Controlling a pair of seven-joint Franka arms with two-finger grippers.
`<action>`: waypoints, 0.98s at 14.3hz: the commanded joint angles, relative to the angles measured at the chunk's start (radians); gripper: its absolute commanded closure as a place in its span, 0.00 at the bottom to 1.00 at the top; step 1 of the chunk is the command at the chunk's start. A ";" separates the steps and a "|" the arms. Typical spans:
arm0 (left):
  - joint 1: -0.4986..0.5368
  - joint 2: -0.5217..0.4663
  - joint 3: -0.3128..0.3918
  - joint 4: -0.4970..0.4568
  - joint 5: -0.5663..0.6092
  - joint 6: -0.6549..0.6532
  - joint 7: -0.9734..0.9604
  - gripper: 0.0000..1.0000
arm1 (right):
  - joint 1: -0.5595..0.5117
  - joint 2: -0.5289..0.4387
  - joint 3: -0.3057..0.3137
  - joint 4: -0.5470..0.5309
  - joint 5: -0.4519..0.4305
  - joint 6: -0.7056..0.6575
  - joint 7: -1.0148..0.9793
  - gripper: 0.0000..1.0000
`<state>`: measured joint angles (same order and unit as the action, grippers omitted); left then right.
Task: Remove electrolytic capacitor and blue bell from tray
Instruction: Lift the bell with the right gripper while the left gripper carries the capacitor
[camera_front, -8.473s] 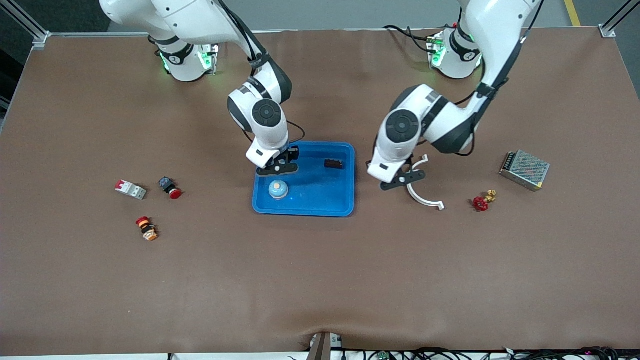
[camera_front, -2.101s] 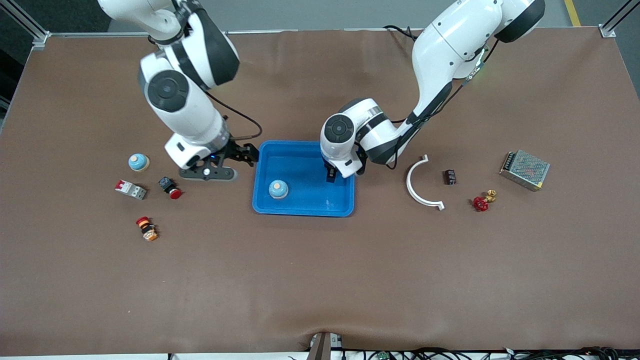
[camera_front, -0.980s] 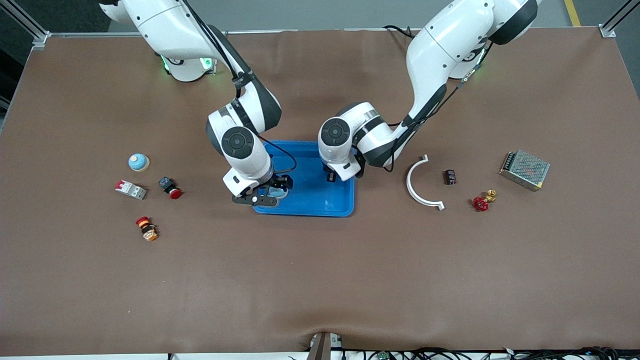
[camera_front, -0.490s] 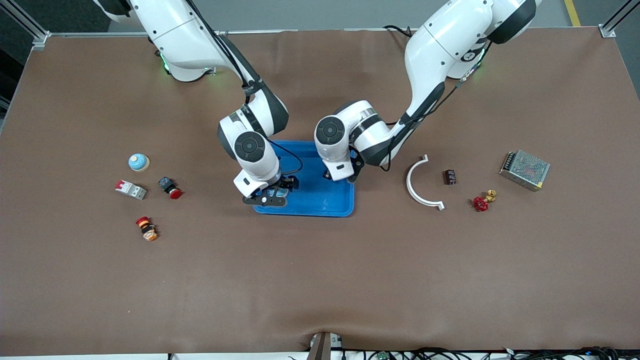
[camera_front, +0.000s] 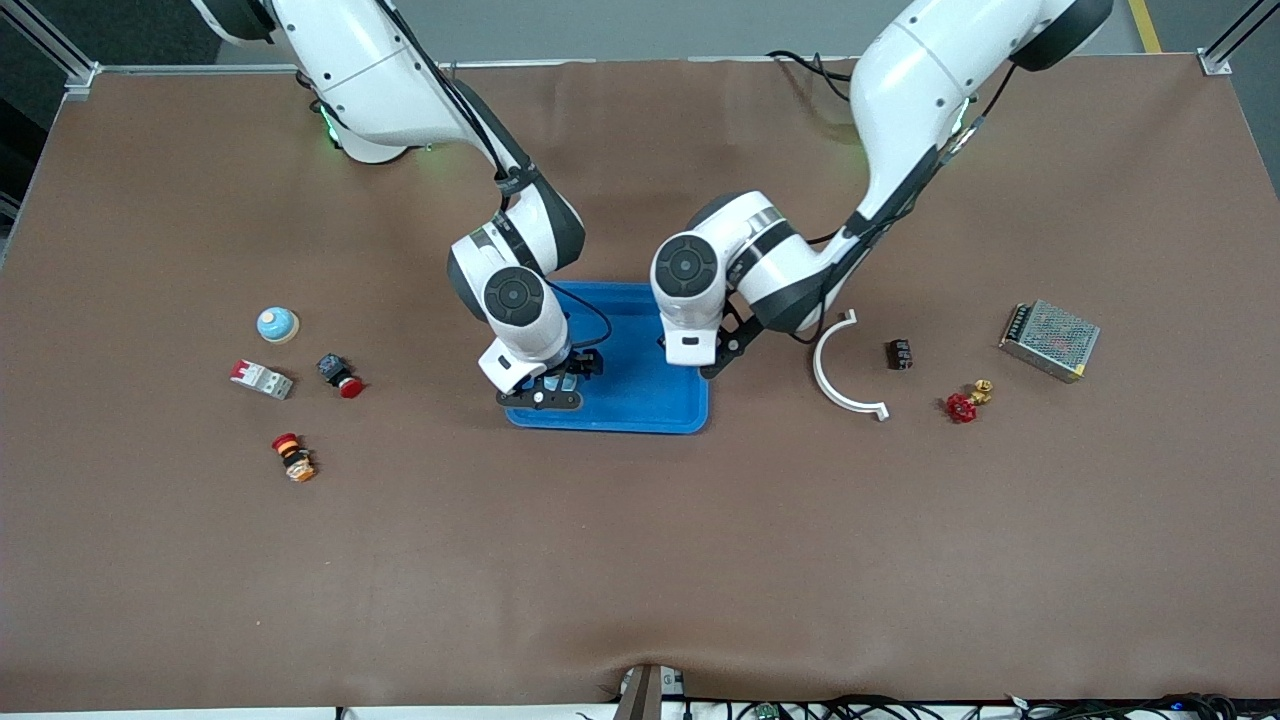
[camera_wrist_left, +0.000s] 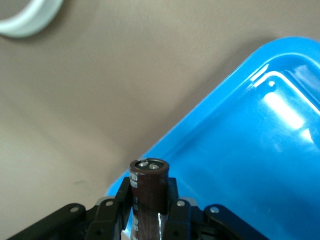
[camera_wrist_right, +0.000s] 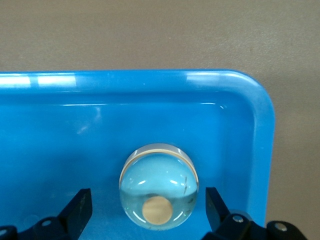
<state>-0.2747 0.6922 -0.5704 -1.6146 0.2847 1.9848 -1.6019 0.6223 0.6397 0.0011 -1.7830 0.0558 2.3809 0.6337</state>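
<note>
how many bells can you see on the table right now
2. One bell sits on the table toward the right arm's end; the other bell is in the blue tray, between the right gripper's open fingers.

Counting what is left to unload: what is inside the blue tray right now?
One bell sits in the blue tray, between the open right gripper fingers. In the front view, arms cover parts of the tray floor.

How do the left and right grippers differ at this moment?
The left gripper is shut on a brown capacitor, above the blue tray's edge; the right gripper is open and empty. The right one straddles a bell resting in the tray; the left one's load is airborne. Both are at the tray.
</note>
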 joint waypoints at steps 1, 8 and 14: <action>0.068 -0.037 -0.057 -0.037 -0.010 -0.060 0.175 1.00 | -0.003 0.014 -0.009 0.019 -0.022 -0.003 -0.002 0.00; 0.130 -0.066 -0.060 -0.177 0.144 -0.032 0.486 1.00 | -0.004 0.034 -0.009 0.001 -0.025 0.061 -0.003 0.00; 0.245 -0.229 -0.063 -0.534 0.300 0.385 0.502 1.00 | -0.004 0.032 -0.009 0.002 -0.025 0.058 -0.003 0.05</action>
<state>-0.0912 0.5710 -0.6207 -2.0071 0.5533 2.2672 -1.1189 0.6214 0.6720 -0.0104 -1.7861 0.0420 2.4371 0.6324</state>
